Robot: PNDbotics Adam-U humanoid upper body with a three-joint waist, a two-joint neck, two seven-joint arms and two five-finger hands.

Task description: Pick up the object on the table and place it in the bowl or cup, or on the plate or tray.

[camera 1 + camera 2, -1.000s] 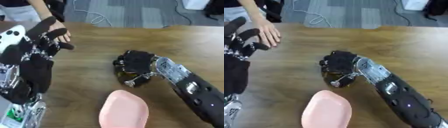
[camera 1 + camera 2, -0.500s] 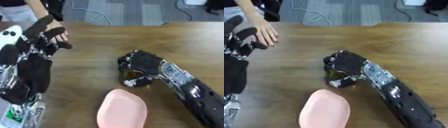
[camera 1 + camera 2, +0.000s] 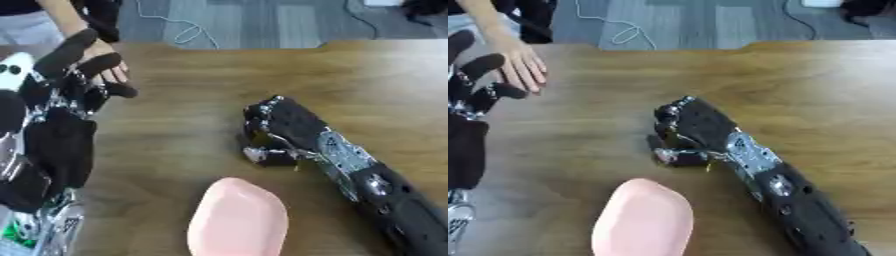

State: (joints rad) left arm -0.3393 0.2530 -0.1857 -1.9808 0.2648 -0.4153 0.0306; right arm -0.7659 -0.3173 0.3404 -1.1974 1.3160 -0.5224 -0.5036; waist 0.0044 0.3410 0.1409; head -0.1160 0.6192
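- One left hand (image 3: pixel 74 75) of the robot stands raised over the left edge of the tabletop (image 3: pixel 376 90), its dark fingers upright and relaxed, spread apart and holding nothing.
- One person's bare hand (image 3: pixel 522 67) rests on the tabletop near the far left corner, just behind the robot's left fingers.
- One pink dish (image 3: pixel 642 220), oval and smooth, lies at the near edge of the tabletop, a little left of the middle; nothing lies in it.
- One right hand (image 3: pixel 280 127) of the robot lies palm-down near the middle of the tabletop, just beyond the pink dish and apart from it; its arm runs back to the near right corner.
- The right hand's fingers are curled downward over a small object (image 3: pixel 674 156), of which only a dull yellow-brown bit shows between fingers and thumb; what it is cannot be told. It sits on the tabletop under the hand, not in the dish.
- One white cable (image 3: pixel 179 31) loops on the grey floor beyond the far edge.
- Open room: the whole far right part of the tabletop is bare wood, as is the strip between the two robot hands; the far edge runs straight across the top of both views.
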